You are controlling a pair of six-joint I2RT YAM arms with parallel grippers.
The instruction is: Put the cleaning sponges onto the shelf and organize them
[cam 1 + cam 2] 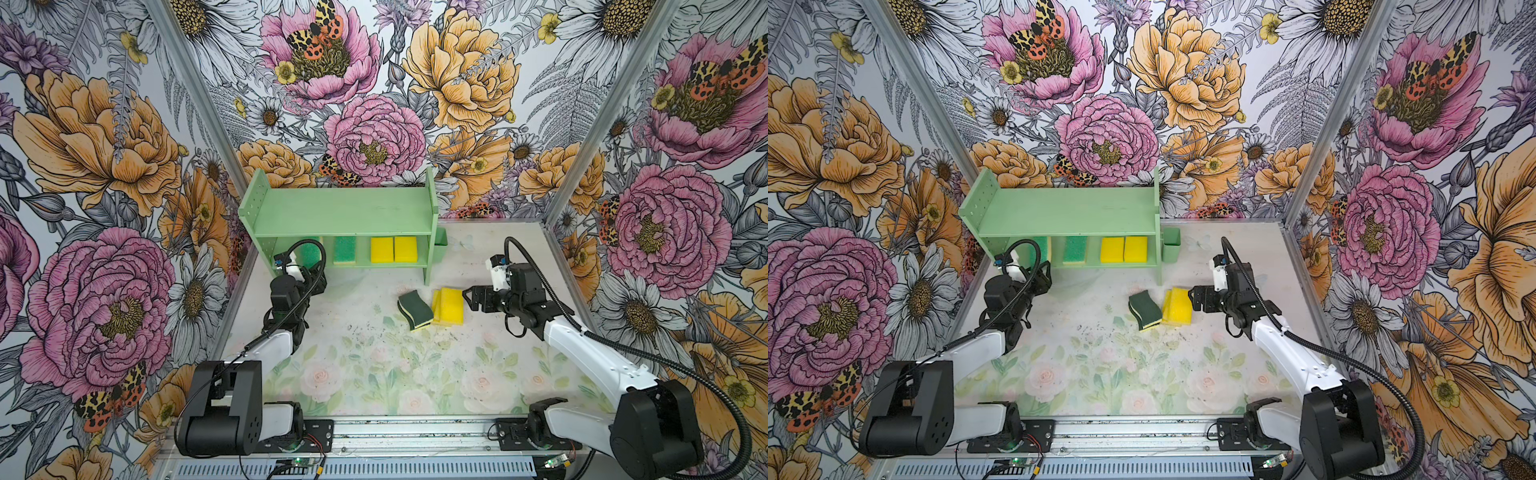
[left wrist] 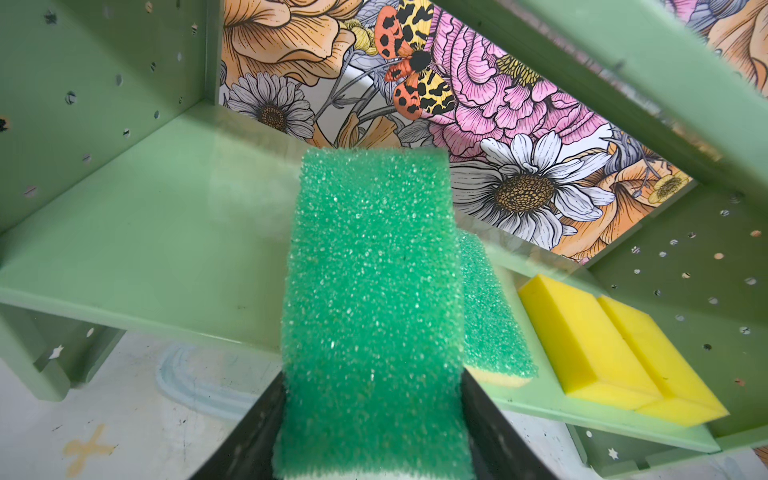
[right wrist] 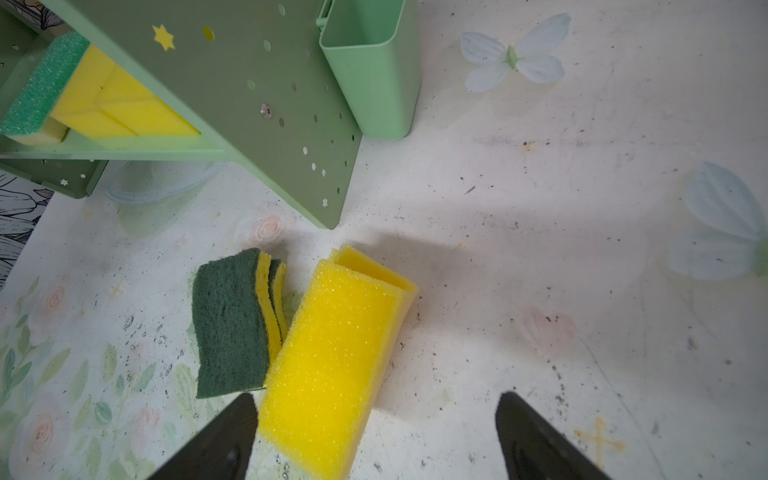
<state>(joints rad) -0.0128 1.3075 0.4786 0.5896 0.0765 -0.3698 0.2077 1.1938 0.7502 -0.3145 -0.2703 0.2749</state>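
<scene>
**A:** What is your left pincer (image 2: 372,378) doing?

**B:** It is pinching a green sponge (image 2: 372,270) by its long sides, at the near end. The far end reaches over the lower tier of the shelf (image 1: 340,208), at that tier's 9 o'clock end. I cannot tell whether it rests on the board.

**A:** What else lies on that tier?

**B:** Toward 3 o'clock comes a second green sponge (image 1: 344,250), lying flat with its green face up. After a gap there are two yellow sponges (image 1: 382,249) side by side, touching. A cup (image 1: 440,245) hangs on the shelf's 3 o'clock side panel.

**A:** And your right pincer (image 3: 376,395)?

**B:** It is spread wide and pinches nothing. It sits well above the counter (image 1: 374,374), at 3 o'clock of the yellow pile (image 1: 451,305), and points toward 9 o'clock. In the wrist view the top block's near end lies between my fingers, just beside one of them. I cannot tell whether they touch.

**A:** Where is that pile?

**B:** It is on the counter, near the shelf's right leg, at about 5 o'clock from it. Two dark sponges (image 1: 415,311) with wavy edges lie at the pile's 9 o'clock side, one leaning on the other, against the yellow blocks.
</scene>
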